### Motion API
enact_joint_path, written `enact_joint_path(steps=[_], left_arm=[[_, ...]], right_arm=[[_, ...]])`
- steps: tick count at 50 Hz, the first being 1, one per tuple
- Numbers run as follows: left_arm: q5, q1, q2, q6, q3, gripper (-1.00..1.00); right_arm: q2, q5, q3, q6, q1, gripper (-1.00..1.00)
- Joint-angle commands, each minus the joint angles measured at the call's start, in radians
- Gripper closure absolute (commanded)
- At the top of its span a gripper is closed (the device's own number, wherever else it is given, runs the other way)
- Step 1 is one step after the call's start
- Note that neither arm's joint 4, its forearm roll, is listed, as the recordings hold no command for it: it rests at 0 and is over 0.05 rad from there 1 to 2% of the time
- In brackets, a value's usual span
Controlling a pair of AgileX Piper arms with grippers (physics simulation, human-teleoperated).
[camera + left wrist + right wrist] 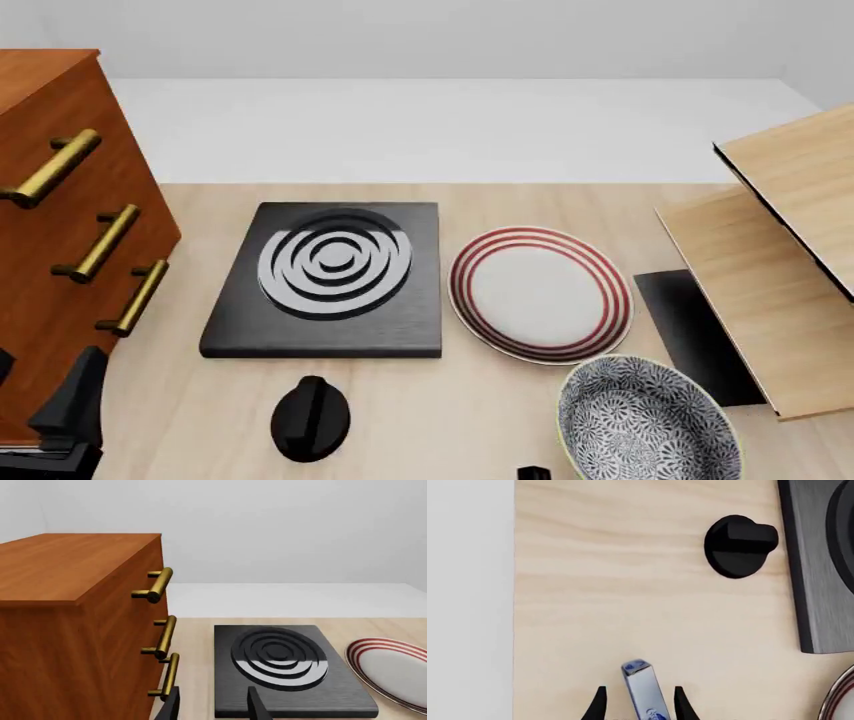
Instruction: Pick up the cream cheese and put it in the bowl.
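Observation:
The cream cheese (pixel 642 687), a small silver box with blue ends and a blue logo, lies lengthwise between the fingers of my right gripper (pixel 639 705) in the right wrist view. The jaws stand open, with a gap on each side of the box. The front view shows only a black tip of that gripper (pixel 534 473) at the bottom edge, just left of the speckled bowl (pixel 647 420); the cream cheese is out of that view. My left gripper (pixel 213 707) is open and holds nothing, low beside the cabinet's front at the table's near left (pixel 67 415).
A wooden cabinet (pixel 54 240) with brass handles stands at the left. A black stove plate (pixel 331 280) sits mid-table with its knob (pixel 311 418) in front. A red-ringed plate (pixel 538 292) lies behind the bowl. A wooden shelf unit (pixel 781 290) fills the right.

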Motion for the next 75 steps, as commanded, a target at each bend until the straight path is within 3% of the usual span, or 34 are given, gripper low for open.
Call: enact_joint_path(steps=[1, 25, 26, 37, 49, 65, 75], left_arm=[[0.000, 0.000, 0.000, 0.000, 0.000, -1.00], [0.000, 0.000, 0.000, 0.000, 0.000, -1.00], [0.000, 0.000, 0.000, 0.000, 0.000, -1.00], [0.000, 0.000, 0.000, 0.000, 0.000, -1.00], [0.000, 0.000, 0.000, 0.000, 0.000, -1.00], [0.000, 0.000, 0.000, 0.000, 0.000, -1.00], [0.000, 0.000, 0.000, 0.000, 0.000, -1.00]], right_arm=[[0.037, -0.056, 0.035, 0.017, -0.023, -1.00], [0.105, -0.124, 0.054, 0.038, -0.024, -1.00], [0.097, -0.117, 0.053, 0.036, -0.023, 1.00], [0.083, -0.097, 0.045, 0.023, -0.015, 1.00], [-0.113, 0.071, -0.003, -0.056, -0.057, 1.00], [-0.284, 0.234, -0.082, -0.106, -0.097, 1.00], [-0.427, 0.360, -0.161, -0.149, -0.184, 1.00]])
